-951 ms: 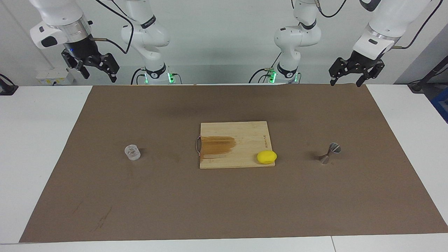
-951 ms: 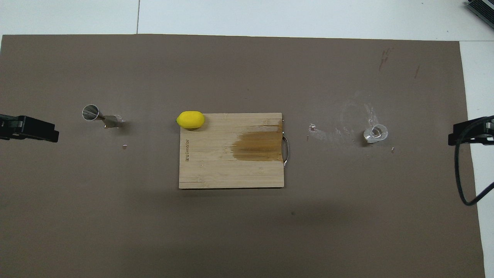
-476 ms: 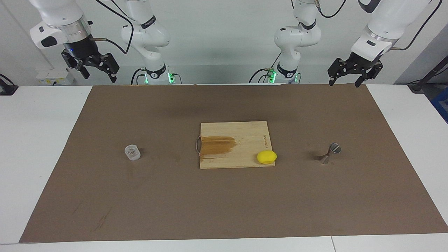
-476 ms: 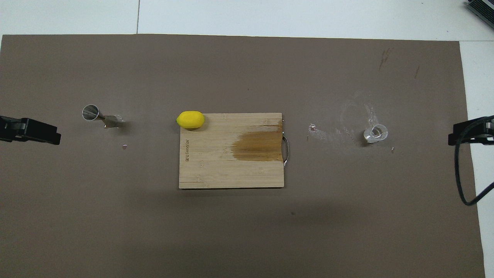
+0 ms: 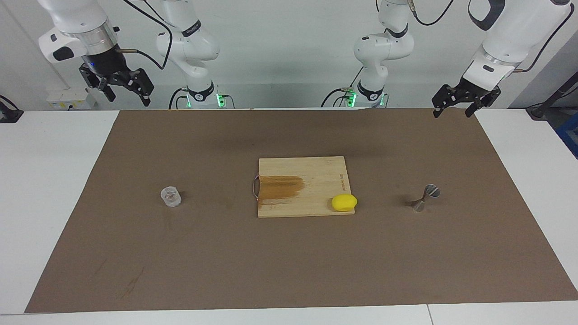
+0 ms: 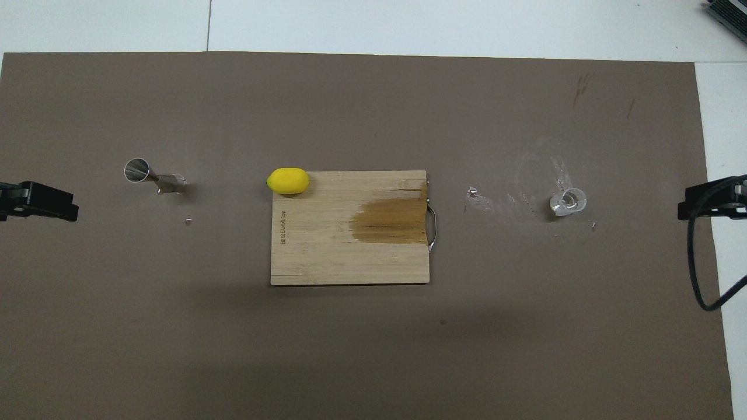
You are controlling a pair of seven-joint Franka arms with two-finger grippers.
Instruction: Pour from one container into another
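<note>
Glass cup upright toward right arm's end of counter; jigger toward left arm's end. I hold both grippers, left and right, aloft, fingers spread, empty. Nothing poured.

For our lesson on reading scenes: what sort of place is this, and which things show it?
Probably a robotics lab mocked up as a kitchen or bar counter: two white robot arms at a brown-matted table, a bamboo cutting board carrying a yellow lemon, and a silver hourglass-shaped metal jigger.
</note>
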